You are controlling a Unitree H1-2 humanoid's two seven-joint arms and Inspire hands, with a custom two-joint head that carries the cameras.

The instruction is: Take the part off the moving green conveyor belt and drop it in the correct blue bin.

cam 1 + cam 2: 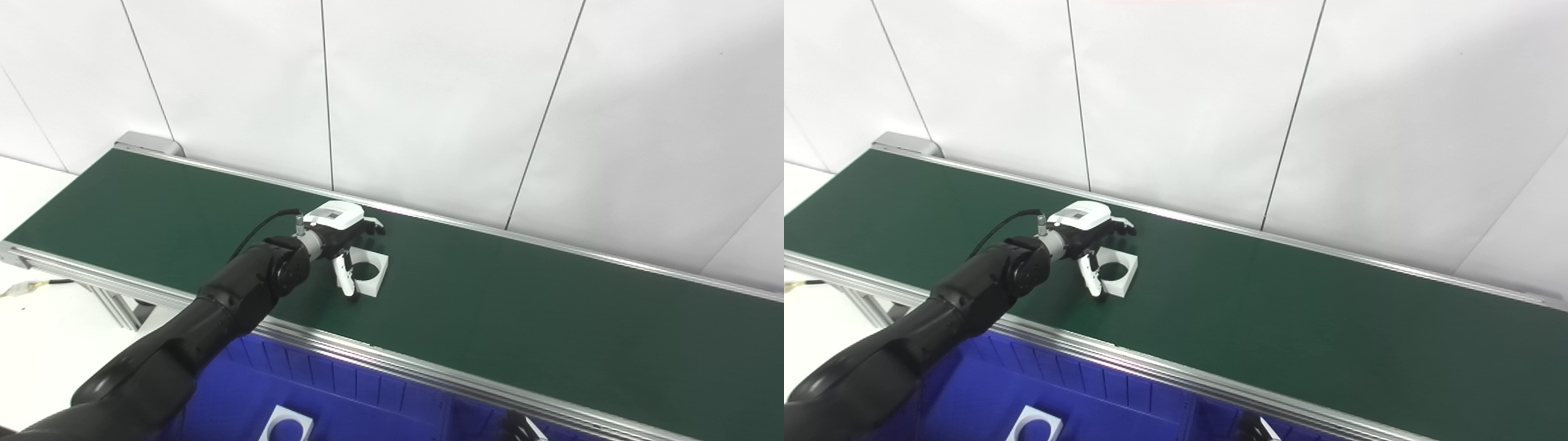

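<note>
The left hand (344, 245) is out over the green conveyor belt (520, 306), spread open right at the part (369, 270), with the thumb (345, 277) down along its near-left side and the other fingers (373, 225) reaching past its far edge. Nothing is gripped yet. The part, a white square block with a round hole, lies flat on the belt. So this looks like the grasp step. Next, I'd say, the fingers must close on the block before the belt carries it off, then lift and swing back to the blue bin (343, 392), where a similar white piece (286, 425) already lies. The right hand (523, 427) barely peeks in at the bottom edge; whether it is open, I can't tell.
</note>
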